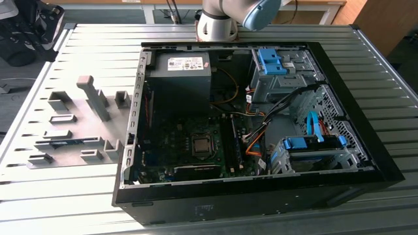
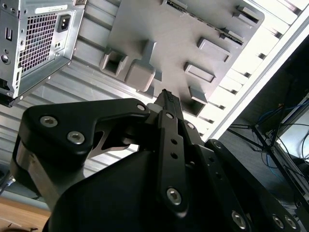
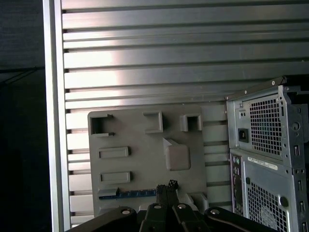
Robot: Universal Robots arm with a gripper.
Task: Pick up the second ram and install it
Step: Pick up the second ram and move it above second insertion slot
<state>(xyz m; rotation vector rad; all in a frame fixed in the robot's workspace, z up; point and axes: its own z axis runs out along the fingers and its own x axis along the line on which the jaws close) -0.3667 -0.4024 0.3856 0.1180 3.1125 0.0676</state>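
The second ram (image 1: pixel 68 142) is a thin blue-green stick lying in a low holder on the grey fixture plate (image 1: pixel 81 125), at the exterior view's left of the open computer case (image 1: pixel 216 208). In the first wrist view the ram (image 3: pixel 130 193) lies along one edge of the plate (image 3: pixel 145 140), and my gripper (image 3: pixel 167 185) hangs well above it, shut with nothing between the fingers. In the second wrist view the gripper (image 2: pixel 166 96) shows its black fingers pressed together over the plate (image 2: pixel 169 34).
Several grey block-shaped holders (image 1: pixel 95 98) stand up from the plate. Inside the case are the motherboard with long black slots (image 1: pixel 228 142), a power supply (image 1: pixel 183 63), cables and blue drive brackets (image 1: pixel 313 143). The arm's base (image 1: pixel 219 22) stands behind the case on the ribbed metal table (image 1: pixel 65 196).
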